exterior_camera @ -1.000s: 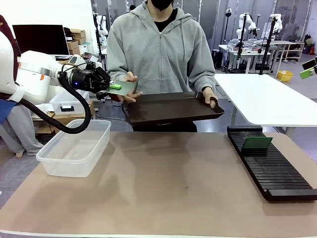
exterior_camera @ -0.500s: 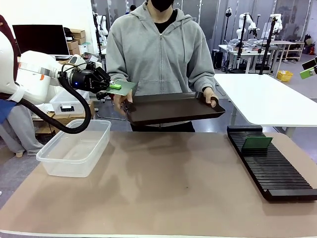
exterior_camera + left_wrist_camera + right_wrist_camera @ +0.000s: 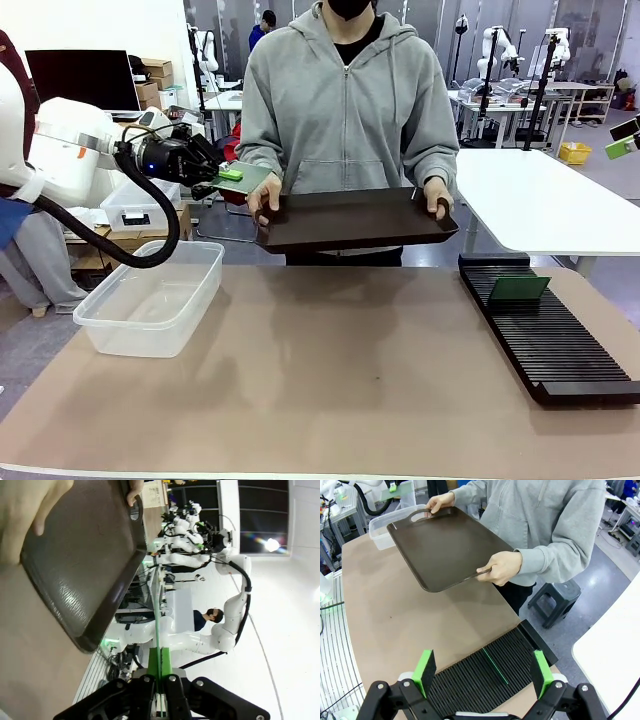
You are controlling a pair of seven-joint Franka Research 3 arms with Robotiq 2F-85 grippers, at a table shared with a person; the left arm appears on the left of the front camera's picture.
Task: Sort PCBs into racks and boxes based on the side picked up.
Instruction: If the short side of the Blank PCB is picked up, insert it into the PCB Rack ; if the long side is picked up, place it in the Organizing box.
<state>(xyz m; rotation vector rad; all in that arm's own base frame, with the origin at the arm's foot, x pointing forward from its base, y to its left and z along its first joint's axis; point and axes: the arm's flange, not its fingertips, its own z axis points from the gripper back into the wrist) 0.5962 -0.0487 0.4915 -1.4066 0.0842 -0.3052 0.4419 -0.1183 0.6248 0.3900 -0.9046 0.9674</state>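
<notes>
Item: thin flat green rectangular circuit board, pinched at one edge by the left end effector, jaws closed tight on it; seen edge-on between the fingers in the left wrist view. The board lies roughly level, long axis running toward 3 o'clock from the end effector.

Destination, judged: large clear plastic tub on the desk, at about 7 o'clock below the held board, well apart, open air between. The left arm is much the nearer.

Obstruction: dark brown handled tray, held in both the person's hands, its left rim just beside the board at 4 o'clock.

Second green board stands slotted in the long black slotted rack at the desk's right.

Right end effector: jaws wide, holding nothing, above the rack.
</notes>
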